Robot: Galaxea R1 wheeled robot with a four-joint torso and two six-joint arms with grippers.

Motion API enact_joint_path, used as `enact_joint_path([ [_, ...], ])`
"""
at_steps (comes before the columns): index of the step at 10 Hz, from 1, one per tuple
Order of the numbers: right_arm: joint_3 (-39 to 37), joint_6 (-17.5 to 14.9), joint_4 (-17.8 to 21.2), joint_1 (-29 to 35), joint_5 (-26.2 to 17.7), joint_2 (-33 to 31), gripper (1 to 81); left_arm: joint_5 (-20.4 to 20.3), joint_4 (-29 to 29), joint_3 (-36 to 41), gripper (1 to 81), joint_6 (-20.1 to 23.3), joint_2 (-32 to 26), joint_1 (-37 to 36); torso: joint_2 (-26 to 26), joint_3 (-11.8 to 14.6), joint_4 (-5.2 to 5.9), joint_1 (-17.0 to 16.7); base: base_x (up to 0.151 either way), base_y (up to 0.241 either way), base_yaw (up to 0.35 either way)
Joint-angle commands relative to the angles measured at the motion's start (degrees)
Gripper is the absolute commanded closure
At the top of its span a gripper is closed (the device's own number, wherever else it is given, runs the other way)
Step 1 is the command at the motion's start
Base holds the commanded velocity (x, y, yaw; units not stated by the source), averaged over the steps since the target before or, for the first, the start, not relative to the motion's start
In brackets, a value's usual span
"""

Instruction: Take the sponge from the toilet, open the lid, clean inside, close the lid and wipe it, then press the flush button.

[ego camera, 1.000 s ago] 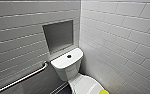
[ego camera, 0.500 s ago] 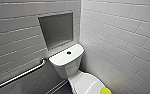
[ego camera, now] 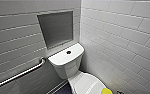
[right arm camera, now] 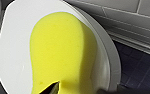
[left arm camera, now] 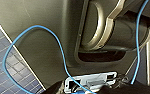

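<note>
The white toilet (ego camera: 66, 66) stands in the corner, and the round dark flush button (ego camera: 68, 52) sits on top of its tank. Its lid (ego camera: 86, 83) is down. The yellow sponge (ego camera: 106, 91) lies on the lid's front part, at the lower edge of the head view. In the right wrist view the sponge (right arm camera: 63, 52) shows large on the white lid (right arm camera: 13, 50). My right gripper (right arm camera: 84, 91) hangs close over it and is open, with one dark fingertip (right arm camera: 52, 88) over the sponge's near end. The left wrist view shows the robot's own body and a blue cable (left arm camera: 58, 45).
A metal grab rail (ego camera: 18, 75) runs along the tiled wall left of the toilet. A grey recess (ego camera: 56, 28) sits in that wall above the tank. A tiled wall (ego camera: 121, 45) stands close on the right. The floor (right arm camera: 141, 72) has dark blue tiles.
The whole head picture has shifted a little, so the camera has moved. The toilet and the sponge lie as before.
</note>
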Motion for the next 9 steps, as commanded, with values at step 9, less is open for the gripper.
enact_joint_path([
  [9,-7.83,0.42,0.63,4.36,-1.94,8.14,1.0,4.73,0.47,0.54,1.0,-0.05,-0.80,2.96,0.00,-0.02,0.00,0.02,0.000,0.000,0.000],
])
